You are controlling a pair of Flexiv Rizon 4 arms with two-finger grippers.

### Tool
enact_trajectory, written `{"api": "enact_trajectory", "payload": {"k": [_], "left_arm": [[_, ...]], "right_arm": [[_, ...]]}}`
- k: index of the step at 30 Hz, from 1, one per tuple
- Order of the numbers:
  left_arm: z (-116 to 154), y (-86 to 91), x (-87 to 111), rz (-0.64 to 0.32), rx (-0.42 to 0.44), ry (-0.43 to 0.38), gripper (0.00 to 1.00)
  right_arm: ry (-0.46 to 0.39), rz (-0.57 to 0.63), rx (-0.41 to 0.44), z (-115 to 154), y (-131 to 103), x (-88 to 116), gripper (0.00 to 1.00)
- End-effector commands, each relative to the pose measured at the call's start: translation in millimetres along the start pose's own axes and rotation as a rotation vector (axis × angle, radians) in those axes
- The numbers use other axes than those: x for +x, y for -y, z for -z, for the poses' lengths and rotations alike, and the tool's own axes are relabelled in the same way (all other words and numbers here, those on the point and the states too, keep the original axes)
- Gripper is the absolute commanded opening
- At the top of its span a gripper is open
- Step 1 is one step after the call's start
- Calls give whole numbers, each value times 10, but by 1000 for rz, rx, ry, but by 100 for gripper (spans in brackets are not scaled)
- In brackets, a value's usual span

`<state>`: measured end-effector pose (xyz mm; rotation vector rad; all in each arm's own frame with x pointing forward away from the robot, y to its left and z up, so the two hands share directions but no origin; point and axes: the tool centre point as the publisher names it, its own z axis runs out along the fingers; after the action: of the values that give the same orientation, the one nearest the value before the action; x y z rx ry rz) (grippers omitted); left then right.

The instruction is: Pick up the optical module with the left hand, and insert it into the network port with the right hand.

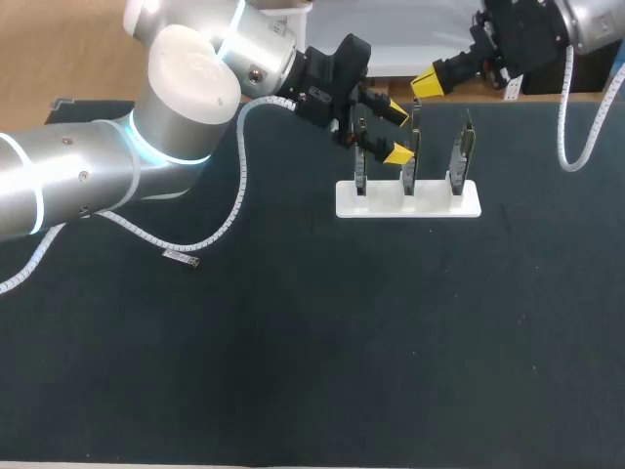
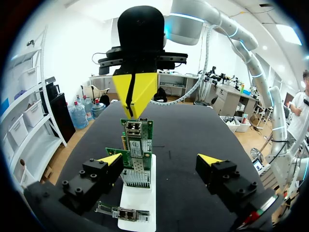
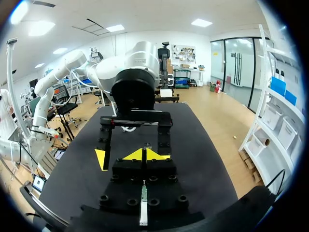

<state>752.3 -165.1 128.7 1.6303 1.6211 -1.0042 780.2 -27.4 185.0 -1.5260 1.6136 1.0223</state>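
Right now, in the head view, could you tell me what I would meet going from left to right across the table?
Left arm's elbow → left card in the white stand → middle card → right card → right arm's white cable.

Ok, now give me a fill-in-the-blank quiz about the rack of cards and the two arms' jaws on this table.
The white rack holds ___ upright cards.
The jaws of the left arm stand ___, by the row of cards.
The jaws of the right arm are ___, their tips pressed together.
Missing words: three; open; shut.
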Motion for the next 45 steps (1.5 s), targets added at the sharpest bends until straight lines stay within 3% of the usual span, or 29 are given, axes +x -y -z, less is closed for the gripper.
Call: {"api": "enact_trajectory", "payload": {"k": [1, 45], "left_arm": [[2, -12, -9, 2, 3, -5, 100], [2, -12, -9, 2, 3, -5, 100]], "right_arm": [[-1, -3, -4, -9, 40, 4, 0], [-74, -100, -38, -172, 42, 355, 0]]}}
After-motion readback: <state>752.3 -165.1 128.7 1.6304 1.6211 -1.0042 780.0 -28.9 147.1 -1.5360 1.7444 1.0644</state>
